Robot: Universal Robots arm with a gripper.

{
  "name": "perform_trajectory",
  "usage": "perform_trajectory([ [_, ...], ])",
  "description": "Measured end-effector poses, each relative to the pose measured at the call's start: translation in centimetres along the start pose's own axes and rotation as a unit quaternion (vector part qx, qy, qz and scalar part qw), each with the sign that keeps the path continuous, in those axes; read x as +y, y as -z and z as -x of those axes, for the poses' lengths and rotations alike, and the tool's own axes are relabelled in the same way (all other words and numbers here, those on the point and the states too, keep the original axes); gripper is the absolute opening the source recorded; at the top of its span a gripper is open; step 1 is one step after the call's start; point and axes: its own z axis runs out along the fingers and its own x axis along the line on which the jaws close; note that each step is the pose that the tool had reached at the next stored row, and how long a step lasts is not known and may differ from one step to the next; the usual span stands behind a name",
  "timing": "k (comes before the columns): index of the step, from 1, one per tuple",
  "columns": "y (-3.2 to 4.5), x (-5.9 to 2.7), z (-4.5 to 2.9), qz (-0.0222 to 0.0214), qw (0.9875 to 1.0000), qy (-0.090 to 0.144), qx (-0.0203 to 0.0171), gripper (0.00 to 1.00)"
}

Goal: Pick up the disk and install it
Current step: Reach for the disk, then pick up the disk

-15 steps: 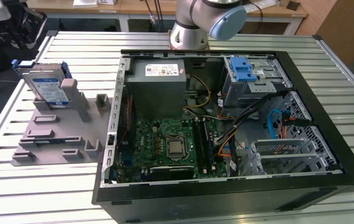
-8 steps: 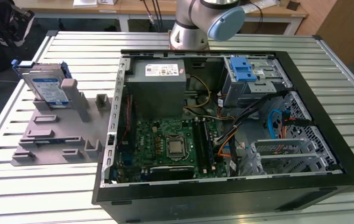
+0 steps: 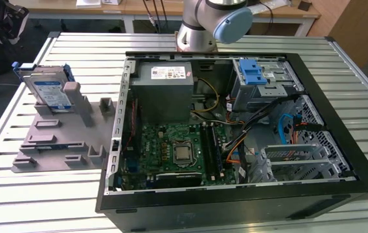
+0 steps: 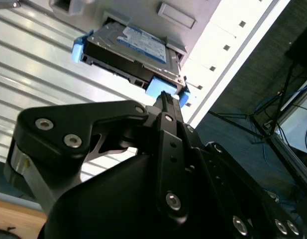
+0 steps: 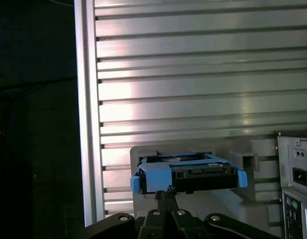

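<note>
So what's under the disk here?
The disk stands on edge in a grey holder, which rests on the slatted table. Its lower edge is hidden by the holder's posts.

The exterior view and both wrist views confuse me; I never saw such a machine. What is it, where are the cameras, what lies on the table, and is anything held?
It is one robot arm. The exterior view sees the table from off the arm; both wrist views come from cameras riding near its wrist. On the table stand an open computer case and a grey holder with the disk on edge in it. In both wrist views the black end effector faces the disk, shut, holding nothing.
</note>
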Motion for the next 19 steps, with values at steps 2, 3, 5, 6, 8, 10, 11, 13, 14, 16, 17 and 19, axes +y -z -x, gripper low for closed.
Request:
perform_trajectory([
  [2,-0.02,0.04,-0.03,0.0003,1.0000,0.000,0.0001,0.11],
  [3,-0.02,0.04,-0.03,0.0003,1.0000,0.000,0.0000,0.11],
  [5,-0.02,0.04,-0.03,0.0005,1.0000,0.000,0.0001,0.11],
  [6,-0.02,0.04,-0.03,0.0005,1.0000,0.000,0.0000,0.11],
  [8,-0.02,0.04,-0.03,0.0006,1.0000,0.003,0.0001,0.11],
  [10,-0.03,0.04,-0.03,0.0005,0.9998,0.019,0.0008,0.11],
  [11,-0.04,0.04,-0.03,0.0006,0.9996,0.029,0.0012,0.11],
  [13,-0.04,0.04,-0.03,0.0005,0.9989,0.047,0.0020,0.11],
  [14,-0.04,0.04,-0.03,0.0005,0.9984,0.056,0.0024,0.11],
  [16,-0.04,0.04,-0.03,0.0005,0.9975,0.070,0.0030,0.11],
  [17,-0.04,0.04,-0.03,0.0004,0.9970,0.078,0.0033,0.11],
  [19,-0.04,0.04,-0.03,0.0004,0.9955,0.095,0.0040,0.11],
])
